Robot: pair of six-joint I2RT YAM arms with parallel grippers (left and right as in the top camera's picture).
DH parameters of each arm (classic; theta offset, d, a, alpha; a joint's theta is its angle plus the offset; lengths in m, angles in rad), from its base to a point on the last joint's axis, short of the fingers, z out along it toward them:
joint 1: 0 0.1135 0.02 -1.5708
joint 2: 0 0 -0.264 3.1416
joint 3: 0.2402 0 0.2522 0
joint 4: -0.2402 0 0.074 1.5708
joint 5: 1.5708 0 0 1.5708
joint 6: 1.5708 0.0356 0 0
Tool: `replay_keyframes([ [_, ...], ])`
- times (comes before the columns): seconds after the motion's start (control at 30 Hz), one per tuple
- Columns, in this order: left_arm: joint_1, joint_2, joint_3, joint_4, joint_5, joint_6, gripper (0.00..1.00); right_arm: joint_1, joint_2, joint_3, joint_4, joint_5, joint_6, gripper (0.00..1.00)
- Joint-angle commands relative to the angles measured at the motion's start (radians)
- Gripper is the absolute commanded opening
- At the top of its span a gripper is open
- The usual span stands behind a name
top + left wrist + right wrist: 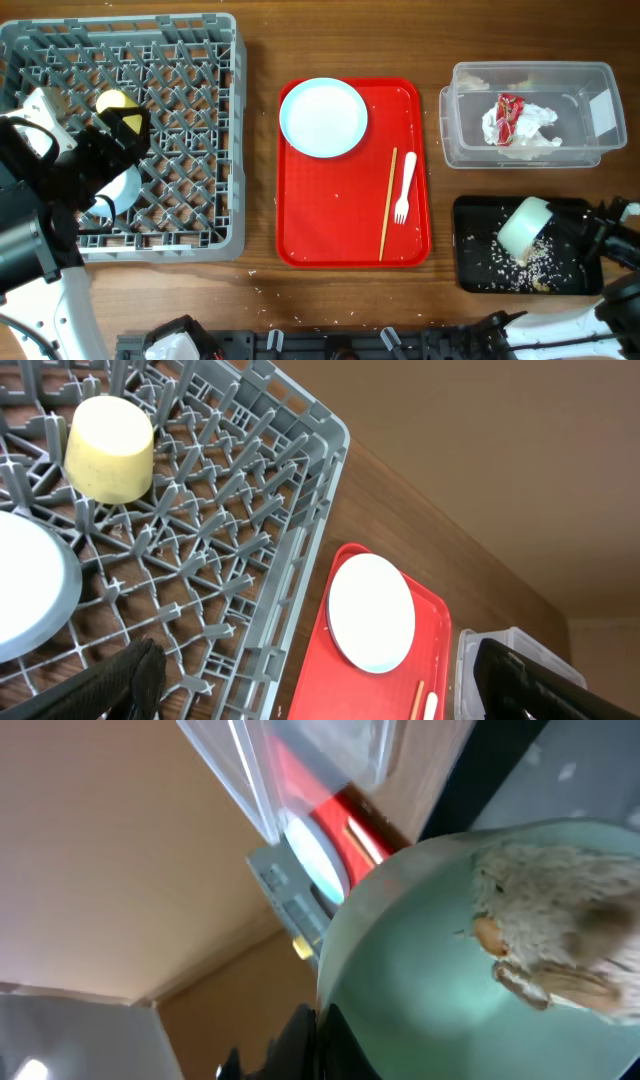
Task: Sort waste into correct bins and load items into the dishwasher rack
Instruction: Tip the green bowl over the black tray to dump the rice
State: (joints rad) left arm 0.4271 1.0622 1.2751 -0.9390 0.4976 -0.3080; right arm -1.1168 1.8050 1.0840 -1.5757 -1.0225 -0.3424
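Note:
The grey dishwasher rack point(190, 120) holds an upturned yellow cup point(108, 448) and a light blue bowl point(30, 600). My left gripper point(325, 690) hangs open above the rack, holding nothing. On the red tray lie the pale blue plate point(323, 117), the white fork point(404, 186) and the chopstick point(388, 203). My right gripper point(322, 1030) is shut on the rim of the mint green bowl point(524, 228), tilted over the black tray point(475, 275). Beige scraps point(560, 935) cling inside the bowl. The clear tub point(470, 140) holds the red wrapper point(508, 115) and tissue point(538, 122).
The red tray point(340, 220) sits between rack and bins. Rice grains and crumbs point(535, 268) are scattered on the black tray. A few crumbs dot the wooden table near the red tray. Both arm bases stand along the front edge.

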Motion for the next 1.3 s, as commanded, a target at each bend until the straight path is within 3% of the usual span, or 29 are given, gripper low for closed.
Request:
replay_keyframes([
  [0.0, -0.003, 0.0, 0.002, 0.002, -0.002, 0.01, 1.0, -0.028, 0.011, -0.002, 0.034, -0.053, 0.005, 0.04],
  [0.1, -0.003, 0.0, 0.002, 0.002, -0.002, 0.009, 1.0, -0.03, 0.011, -0.002, 0.054, -0.101, -0.038, 0.04],
  [0.17, -0.003, 0.0, 0.002, 0.002, -0.002, 0.01, 1.0, -0.03, 0.011, -0.002, 0.077, -0.086, 0.034, 0.04],
  [0.27, -0.003, 0.0, 0.002, 0.002, -0.002, 0.01, 1.0, -0.03, 0.011, -0.002, 0.018, -0.155, -0.068, 0.04],
  [0.33, -0.003, 0.0, 0.002, 0.002, -0.002, 0.009, 1.0, -0.03, 0.011, -0.002, 0.05, -0.149, 0.022, 0.04],
  [0.47, -0.003, 0.0, 0.002, 0.002, -0.002, 0.009, 1.0, -0.03, 0.011, -0.002, 0.085, -0.173, 0.045, 0.04],
  [0.57, -0.003, 0.0, 0.002, 0.002, -0.002, 0.009, 1.0, -0.03, 0.011, -0.002, 0.024, -0.16, -0.026, 0.04],
  [0.63, -0.003, 0.0, 0.002, 0.002, -0.002, 0.01, 1.0, -0.03, 0.011, -0.002, 0.033, -0.104, 0.066, 0.04],
  [0.67, -0.003, 0.0, 0.002, 0.002, -0.002, 0.009, 1.0, -0.03, 0.011, -0.002, -0.036, -0.098, 0.023, 0.04],
  [0.8, -0.003, 0.0, 0.002, 0.002, -0.002, 0.009, 1.0, -0.033, 0.006, 0.0, 0.1, -0.133, 0.079, 0.04],
  [0.83, -0.003, 0.0, 0.002, 0.002, -0.002, 0.009, 1.0, -0.033, 0.006, 0.001, 0.115, -0.083, 0.138, 0.04],
  [0.93, -0.003, 0.0, 0.002, 0.002, -0.002, 0.009, 1.0, -0.033, 0.006, 0.001, 0.109, -0.108, 0.084, 0.04],
  [1.0, -0.003, 0.0, 0.002, 0.002, -0.002, 0.009, 1.0, -0.033, 0.006, 0.002, 0.123, -0.099, 0.141, 0.04],
  [1.07, -0.003, 0.0, 0.002, 0.002, -0.002, 0.009, 1.0, -0.033, 0.006, 0.002, 0.105, -0.147, 0.079, 0.04],
  [1.13, -0.003, 0.0, 0.002, 0.002, -0.002, 0.009, 1.0, -0.033, 0.006, 0.002, 0.096, -0.092, 0.138, 0.04],
  [1.2, -0.003, 0.0, 0.002, 0.002, -0.002, 0.009, 1.0, -0.037, 0.006, 0.002, 0.022, -0.191, -0.025, 0.04],
  [1.27, -0.003, 0.0, 0.002, 0.002, -0.002, 0.01, 1.0, -0.037, 0.006, 0.002, 0.084, -0.224, 0.005, 0.04],
])
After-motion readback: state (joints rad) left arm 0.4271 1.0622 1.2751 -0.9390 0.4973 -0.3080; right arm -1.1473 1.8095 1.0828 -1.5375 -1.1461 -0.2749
